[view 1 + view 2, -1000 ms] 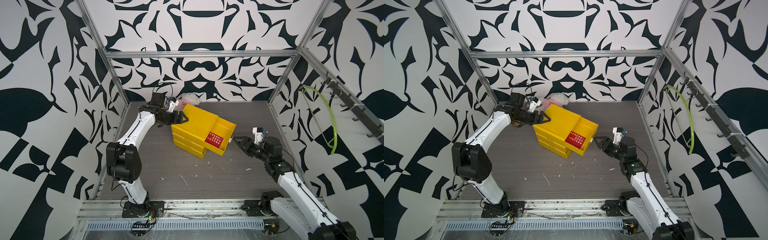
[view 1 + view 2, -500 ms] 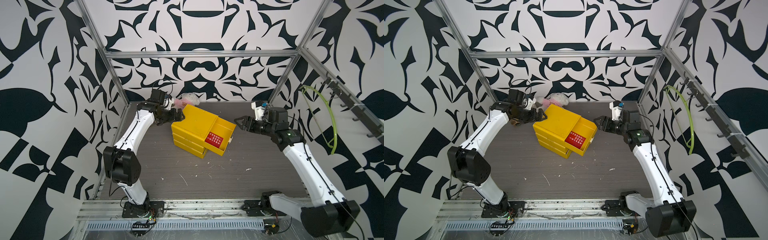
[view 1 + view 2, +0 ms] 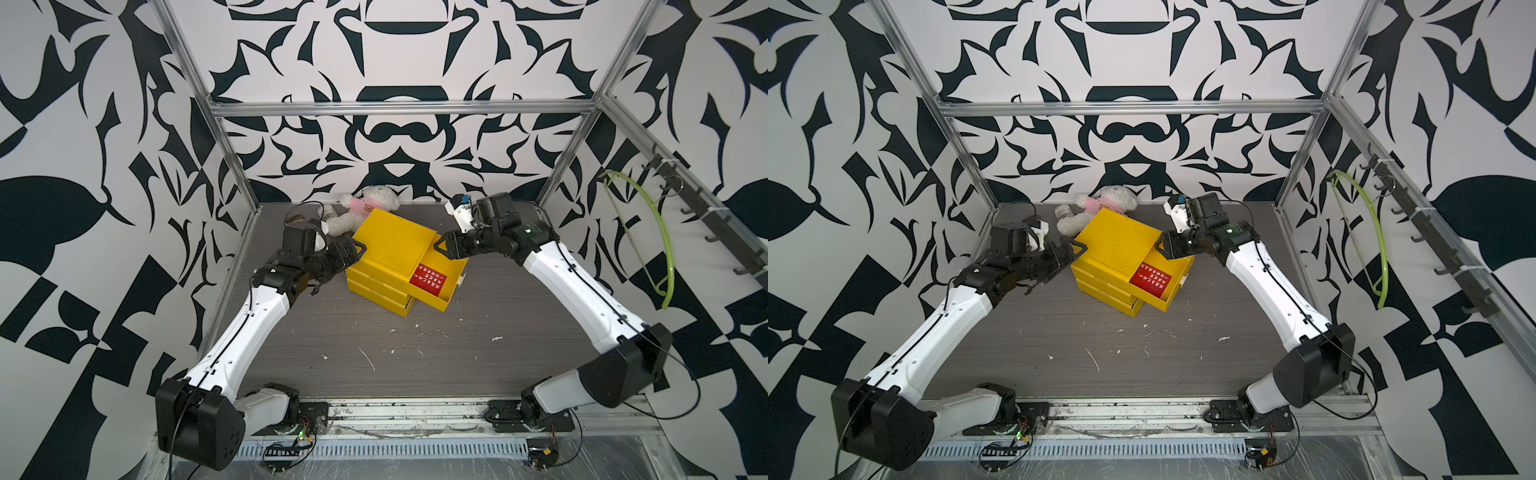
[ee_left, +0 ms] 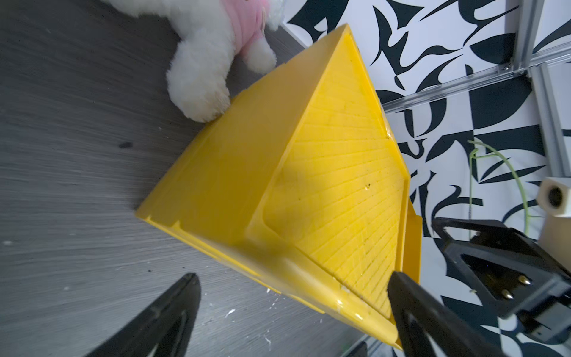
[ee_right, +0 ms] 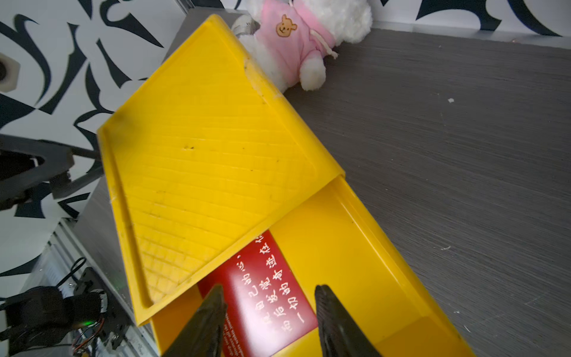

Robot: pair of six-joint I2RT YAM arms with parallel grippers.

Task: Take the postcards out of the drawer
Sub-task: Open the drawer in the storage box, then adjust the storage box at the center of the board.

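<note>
Over the drawer (image 5: 355, 262), your right jaws hover part-open, empty, above the red postcard (image 5: 268, 293); left jaws gape wide opposite the drawer. Reach step: next, dip, pinch its edge.

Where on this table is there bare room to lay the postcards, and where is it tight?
Widest: bare table between the yellow drawer cabinet and the front rail, flanked by left arm and right arm. Narrower: between the open drawer and the right wall, under that arm. Crowded: back left, where plush toy, left gripper and cabinet meet.
</note>
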